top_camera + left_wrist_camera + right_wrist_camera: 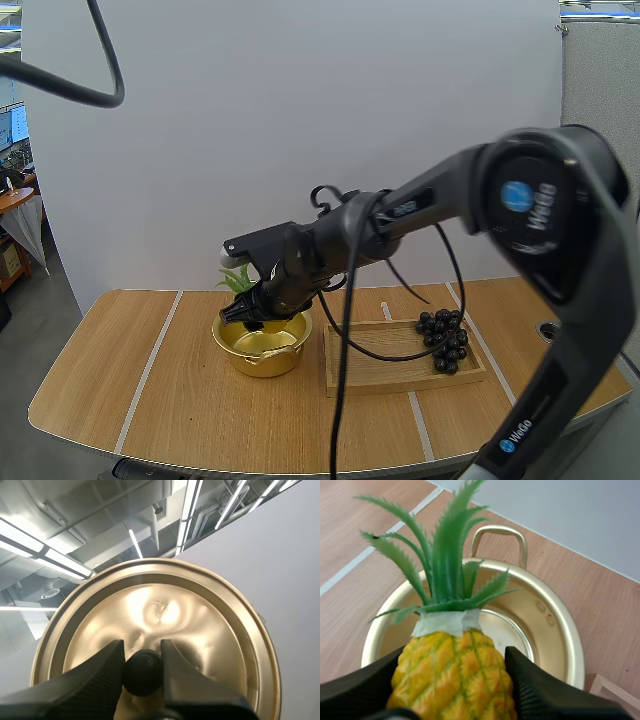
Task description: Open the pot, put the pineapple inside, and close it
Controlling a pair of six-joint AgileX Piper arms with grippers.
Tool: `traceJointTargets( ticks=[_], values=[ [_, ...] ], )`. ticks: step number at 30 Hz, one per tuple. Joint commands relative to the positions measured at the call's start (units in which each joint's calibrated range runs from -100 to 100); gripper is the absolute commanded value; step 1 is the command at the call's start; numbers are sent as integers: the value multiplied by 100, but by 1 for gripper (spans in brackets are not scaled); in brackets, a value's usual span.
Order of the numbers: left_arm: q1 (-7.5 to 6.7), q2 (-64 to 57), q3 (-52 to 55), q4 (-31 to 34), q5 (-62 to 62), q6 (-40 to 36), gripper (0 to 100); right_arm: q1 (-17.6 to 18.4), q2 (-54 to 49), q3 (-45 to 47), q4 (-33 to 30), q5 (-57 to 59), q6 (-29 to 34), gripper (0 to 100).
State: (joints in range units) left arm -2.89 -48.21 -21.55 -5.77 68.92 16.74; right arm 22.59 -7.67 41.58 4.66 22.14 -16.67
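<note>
My right gripper [250, 312] reaches in over the open golden pot [262, 352] and is shut on the yellow pineapple [240, 282]. In the right wrist view the black fingers [535, 690] clasp the pineapple [455, 680] by its body, green leaves pointing ahead, just above the pot's rim [560, 630]. The right gripper [455, 652] holds the fruit over the pot's bare inside. My left gripper [142, 645] is shut on the black knob [142, 672] of the golden lid [200, 625], held up away from the table.
A wooden tray [372, 378] lies right of the pot, with a bunch of dark grapes [443, 340] on its right end. The pot has a loop handle [500, 532] on its far side. Bare wooden table [120, 380] stretches to the left.
</note>
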Motion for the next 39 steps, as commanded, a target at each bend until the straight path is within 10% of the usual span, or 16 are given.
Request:
traceJointTargets(
  ticks=[1, 36, 39],
  values=[
    [-21, -17, -38, 43, -167, -59, 0, 10, 553, -347, 14, -234, -8, 0],
    [-21, -17, -38, 43, -167, -59, 0, -185, 1505, -467, 120, -141, 214, 0],
    [-21, -17, -38, 43, -167, -59, 0, -185, 1489, -467, 107, -100, 214, 37]
  ],
)
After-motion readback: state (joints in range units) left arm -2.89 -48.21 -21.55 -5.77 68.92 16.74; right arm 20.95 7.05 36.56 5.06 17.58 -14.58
